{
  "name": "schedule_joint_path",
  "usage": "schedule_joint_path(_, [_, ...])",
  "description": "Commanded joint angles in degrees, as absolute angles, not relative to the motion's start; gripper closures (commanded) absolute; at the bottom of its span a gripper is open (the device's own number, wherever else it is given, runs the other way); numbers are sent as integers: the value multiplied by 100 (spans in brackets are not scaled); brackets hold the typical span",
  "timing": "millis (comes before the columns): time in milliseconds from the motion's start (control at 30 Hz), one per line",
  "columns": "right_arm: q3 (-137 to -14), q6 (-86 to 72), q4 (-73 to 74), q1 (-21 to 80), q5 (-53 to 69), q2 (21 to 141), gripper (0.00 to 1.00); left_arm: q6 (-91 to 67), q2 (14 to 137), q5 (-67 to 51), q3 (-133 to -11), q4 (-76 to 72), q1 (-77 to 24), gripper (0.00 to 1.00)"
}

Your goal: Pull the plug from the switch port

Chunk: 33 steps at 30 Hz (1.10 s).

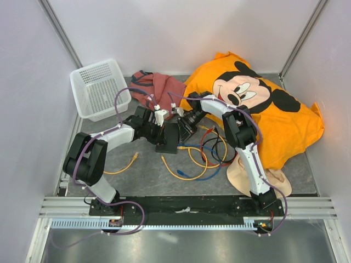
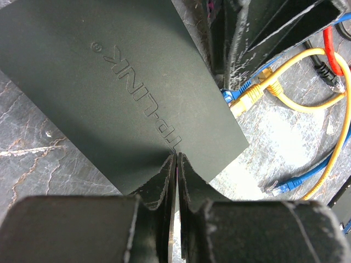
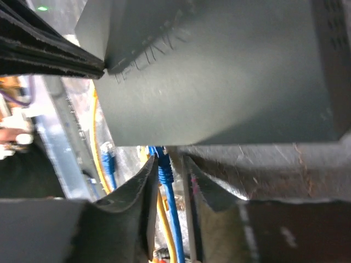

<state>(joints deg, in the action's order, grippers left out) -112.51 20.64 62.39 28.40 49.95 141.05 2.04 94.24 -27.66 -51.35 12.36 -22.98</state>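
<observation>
The switch (image 1: 168,138) is a thin matte-black box lying flat between my two grippers. My left gripper (image 2: 176,159) is shut, its tips on the top face of the switch (image 2: 126,82). A blue plug (image 2: 229,97) and a yellow plug (image 2: 249,94) sit at its far edge. In the right wrist view, my right gripper (image 3: 170,162) is up against the port edge of the switch (image 3: 219,71). Its jaws stand slightly apart around the blue plug (image 3: 164,167). The plug lies against one finger, with a gap to the other.
Loose yellow, blue, red and black cables (image 1: 205,153) coil on the table right of the switch, with a stray yellow plug (image 1: 133,159) to the left. A white basket (image 1: 98,87), a red cloth (image 1: 162,87) and an orange Mickey pillow (image 1: 274,115) lie behind.
</observation>
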Motion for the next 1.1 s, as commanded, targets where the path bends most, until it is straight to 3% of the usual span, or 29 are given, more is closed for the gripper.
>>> schedule_joint_path(0, [-10934,2390,6319,2716,4516,14537,64,536,9580,-2531,-5098,1556,-2311,89])
schedule_joint_path(533, [-11047,2110,6320,2865,5124,14730,55,597,9571,-2514,-5106,1591,-2312,88])
schedule_joint_path(1067, [-11250,1415,5537,2874,4975,14590,54,738,9361,-2400,-5063,1828,-2320,89])
